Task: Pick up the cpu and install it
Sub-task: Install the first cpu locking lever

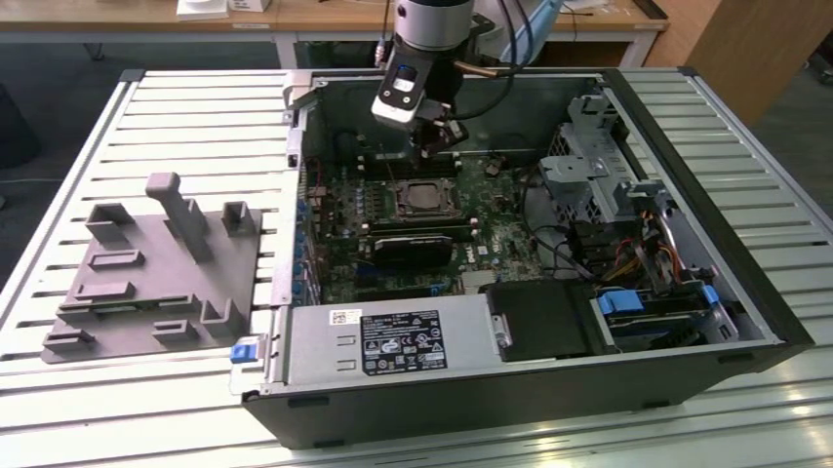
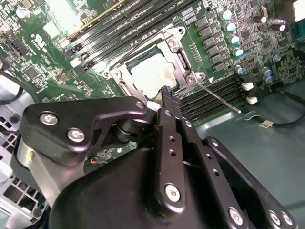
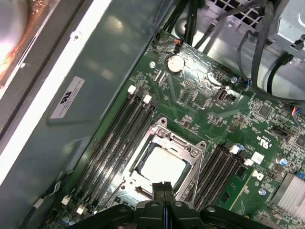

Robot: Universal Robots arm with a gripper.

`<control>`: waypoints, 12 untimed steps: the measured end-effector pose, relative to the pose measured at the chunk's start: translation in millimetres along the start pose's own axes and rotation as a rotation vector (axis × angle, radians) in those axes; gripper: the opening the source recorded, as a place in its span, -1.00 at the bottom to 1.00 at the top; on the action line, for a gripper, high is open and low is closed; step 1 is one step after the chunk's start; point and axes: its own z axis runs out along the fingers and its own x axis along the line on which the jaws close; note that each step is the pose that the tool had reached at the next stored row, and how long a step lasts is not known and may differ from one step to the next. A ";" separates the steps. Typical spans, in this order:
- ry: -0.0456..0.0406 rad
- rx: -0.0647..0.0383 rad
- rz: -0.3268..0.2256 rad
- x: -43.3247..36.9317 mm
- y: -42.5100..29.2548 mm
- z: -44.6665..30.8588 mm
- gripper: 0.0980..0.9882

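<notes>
1. Robot arm (image 1: 430, 29): one, carrying one gripper (image 1: 435, 148) with two jaws.
2. Table (image 1: 78, 146), slatted metal: one.
3. Computer case (image 1: 521, 400), side open: one.
4. Motherboard (image 3: 205, 105), green: one.
5. Socket (image 3: 195, 152), metal-framed: one.
6. Cpu (image 3: 162, 168), silver-topped: one.
7. Memory-slot banks (image 3: 114, 140): two; the slots within each are too close to count.
8. Coin cell (image 3: 175, 63), round: one.
9. Black card (image 1: 414, 252): one.
10. Power supply (image 1: 377, 341), labelled grey box: one.
11. Blue tabs (image 1: 245, 351) counted in the exterior view: three.
12. Grey tray (image 1: 163, 278): one.
</notes>
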 end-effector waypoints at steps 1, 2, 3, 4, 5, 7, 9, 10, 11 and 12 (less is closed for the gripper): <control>0.0001 0.000 -0.004 0.0 0.0 0.0 -0.98; 0.0002 0.000 -0.009 0.0 0.0 0.0 -0.98; 0.0002 0.000 -0.015 0.0 0.0 0.0 -0.98; 0.0003 0.000 -0.022 0.0 0.0 0.0 -0.98; 0.0004 0.000 -0.031 0.0 0.0 0.0 -0.98; 0.0008 0.000 -0.049 0.0 0.0 0.0 -0.98; 0.0007 0.001 -0.056 0.0 -0.1 -0.4 -0.98; 0.0007 0.001 -0.057 -0.1 -0.1 -1.0 -0.98; 0.0009 0.001 -0.059 0.0 0.0 -2.0 -0.98; 0.0009 0.001 -0.061 0.0 0.0 -3.1 -0.98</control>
